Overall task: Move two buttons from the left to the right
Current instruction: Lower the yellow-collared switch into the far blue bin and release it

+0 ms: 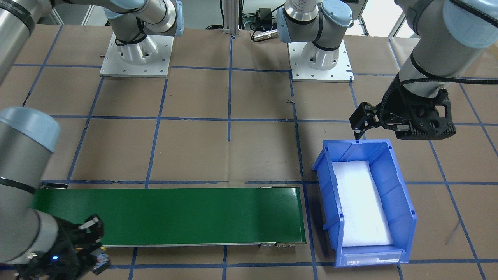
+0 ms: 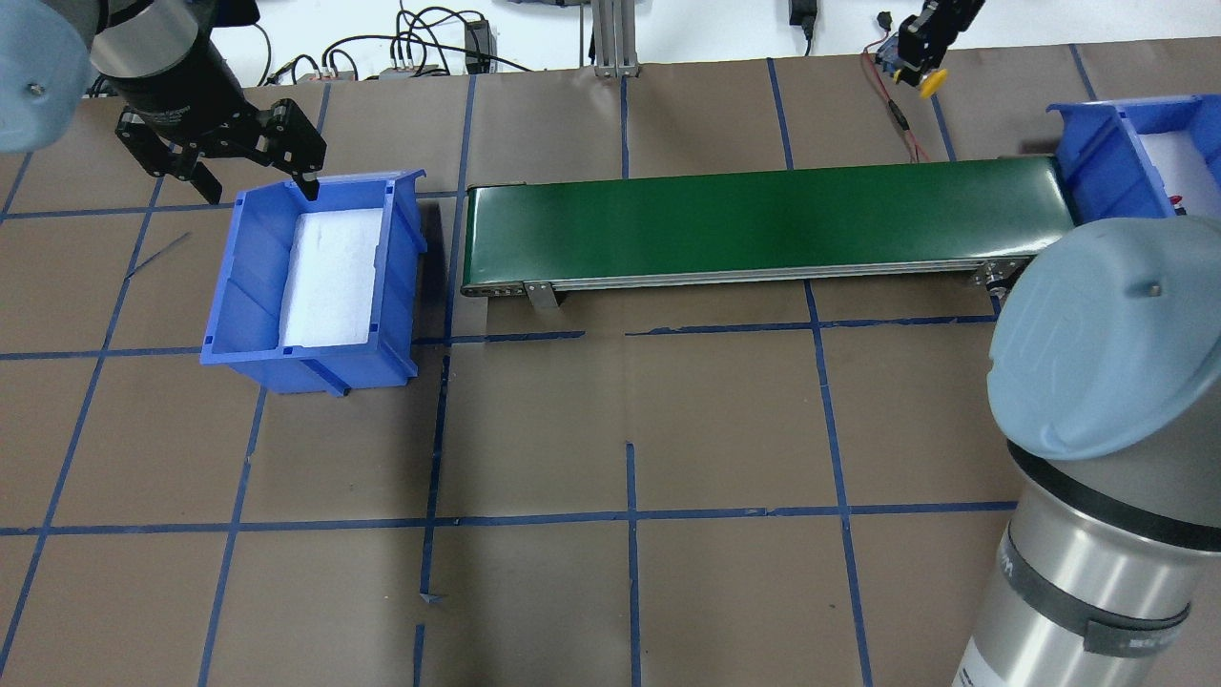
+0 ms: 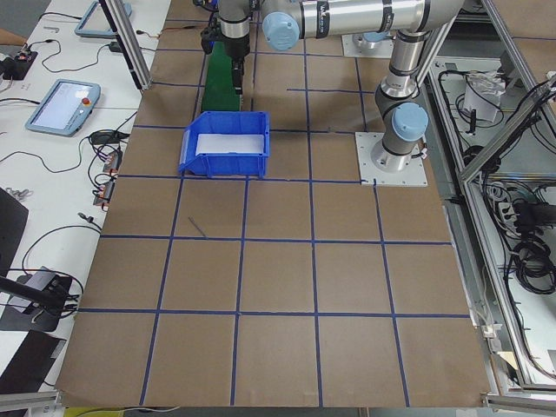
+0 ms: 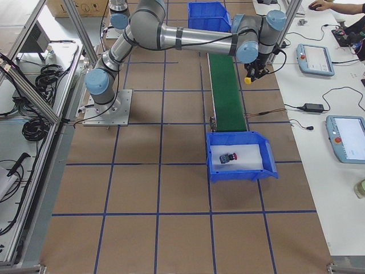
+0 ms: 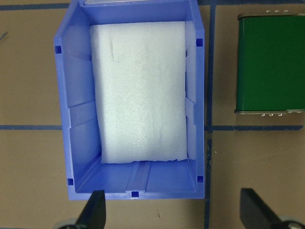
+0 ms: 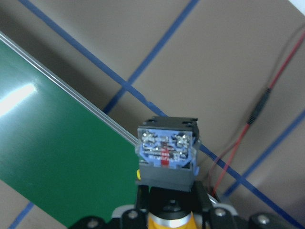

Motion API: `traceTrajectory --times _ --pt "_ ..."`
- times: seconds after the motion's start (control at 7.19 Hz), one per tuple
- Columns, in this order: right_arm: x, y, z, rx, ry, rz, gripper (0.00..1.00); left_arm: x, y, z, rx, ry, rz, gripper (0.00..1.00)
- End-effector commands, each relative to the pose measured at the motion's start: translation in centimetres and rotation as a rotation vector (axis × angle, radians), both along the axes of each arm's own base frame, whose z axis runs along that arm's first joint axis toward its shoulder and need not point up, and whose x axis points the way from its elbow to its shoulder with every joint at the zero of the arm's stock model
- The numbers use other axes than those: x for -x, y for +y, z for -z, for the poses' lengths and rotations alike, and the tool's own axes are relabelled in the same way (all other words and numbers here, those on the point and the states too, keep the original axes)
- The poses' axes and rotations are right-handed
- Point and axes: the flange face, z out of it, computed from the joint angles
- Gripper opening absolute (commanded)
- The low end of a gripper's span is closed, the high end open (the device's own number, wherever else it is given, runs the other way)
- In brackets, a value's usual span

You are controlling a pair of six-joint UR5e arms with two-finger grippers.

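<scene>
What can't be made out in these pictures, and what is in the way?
1. The red button: too small in the exterior right view to read its pose. Overhead, the right arm's elbow and the picture's edge hide part of the right bin.
2. The yellow button: the right wrist view shows its base only, and the cap is mostly cut off at the bottom edge.
3. The right gripper: tiny overhead, half cut off in the front-facing view.

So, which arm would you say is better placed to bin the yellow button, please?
Right. The right gripper holds the yellow button near the right bin, where the red button lies; the left gripper hangs open over the left bin at the other end.
</scene>
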Motion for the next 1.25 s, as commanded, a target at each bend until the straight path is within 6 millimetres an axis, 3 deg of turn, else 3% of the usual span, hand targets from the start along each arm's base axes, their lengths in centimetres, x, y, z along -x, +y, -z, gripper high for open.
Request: traceTrajectory --times 0.0,0.28,0.56,0.83,0.97,1.11 --pt "11.7 2.5 -2.1 -0.019 0.005 0.112 0.06 0.0 -0.1 0.6 -0.008 0.0 0.0 1.0" --pt "20.8 5.1 -1.7 -0.055 -0.027 0.204 0.07 -0.1 -0.1 0.8 -0.013 -0.003 0.0 1.0" --pt "27.3 7.1 -0.7 -0.066 -0.037 0.273 0.07 -0.1 -0.1 0.9 -0.015 -0.004 0.001 1.0" --pt "29.1 7.7 -0.4 -0.067 -0.039 0.296 0.07 -0.1 -0.1 1.0 -0.016 -0.002 0.001 1.0" --pt "29.8 7.2 1.2 -0.073 -0.035 0.301 0.07 -0.1 -0.1 1.0 -0.017 -0.002 0.0 1.0" --pt "30.9 5.9 4.7 -0.069 -0.033 0.305 0.07 0.0 -0.2 1.0 -0.015 0.002 0.0 1.0"
